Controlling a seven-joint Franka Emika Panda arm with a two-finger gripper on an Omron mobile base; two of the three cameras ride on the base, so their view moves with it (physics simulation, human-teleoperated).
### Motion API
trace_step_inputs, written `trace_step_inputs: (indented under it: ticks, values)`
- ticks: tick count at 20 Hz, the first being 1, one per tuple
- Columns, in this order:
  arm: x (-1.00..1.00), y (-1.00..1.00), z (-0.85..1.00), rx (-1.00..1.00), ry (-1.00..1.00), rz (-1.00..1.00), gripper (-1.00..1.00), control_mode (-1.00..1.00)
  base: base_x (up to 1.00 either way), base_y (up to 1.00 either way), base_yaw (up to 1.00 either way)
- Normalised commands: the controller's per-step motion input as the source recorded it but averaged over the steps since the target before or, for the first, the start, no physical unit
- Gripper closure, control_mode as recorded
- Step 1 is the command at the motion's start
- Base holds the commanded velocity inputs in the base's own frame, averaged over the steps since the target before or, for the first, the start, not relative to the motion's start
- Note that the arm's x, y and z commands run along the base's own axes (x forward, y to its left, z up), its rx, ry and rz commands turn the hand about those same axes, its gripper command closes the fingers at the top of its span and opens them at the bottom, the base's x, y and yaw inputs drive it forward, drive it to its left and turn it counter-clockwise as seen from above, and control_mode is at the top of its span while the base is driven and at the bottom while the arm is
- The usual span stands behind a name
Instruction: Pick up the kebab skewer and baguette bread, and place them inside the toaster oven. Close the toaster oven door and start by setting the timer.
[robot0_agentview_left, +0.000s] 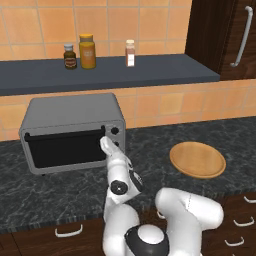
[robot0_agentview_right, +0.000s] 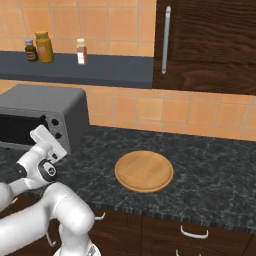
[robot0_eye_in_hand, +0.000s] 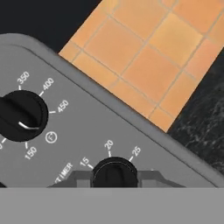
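Kitchen: orange tiled wall, dark marbled surface (robot0_agentview_left: 210, 135) carrying the toaster oven (robot0_agentview_left: 72, 132) and a bare wooden plate (robot0_agentview_left: 197, 160) well to its right.
Fingers: the gripper (robot0_eye_in_hand: 114, 175) is closed down narrow on the timer knob (robot0_eye_in_hand: 114, 174), a fingertip on either side of it, as the hand view shows; the knob is the lower dial on the oven's right panel.
Next dial out: the temperature knob (robot0_eye_in_hand: 19, 114), marked 150 to 450, sits above it and is not touched.
Toaster oven door (robot0_agentview_left: 65, 149): shut, its dark glass upright against the frame.
Kebab skewer and baguette bread: neither lies on the plate or the surface; probably inside the oven, though the glass hides them.
Step in hand: setting the timer, by my reading the last one.
How to do it well: turn the wrist about the knob's own axis, hold the pinch firm, push neither in nor sideways, and stop once the pointer is past the first marks.
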Motion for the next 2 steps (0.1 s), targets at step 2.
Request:
trace_step_inputs:
  ticks: [2]
  values:
    - [0.00,0.21,0.00,0.18,0.00,-0.15,1.00,-1.00,0.00,0.00,0.00]
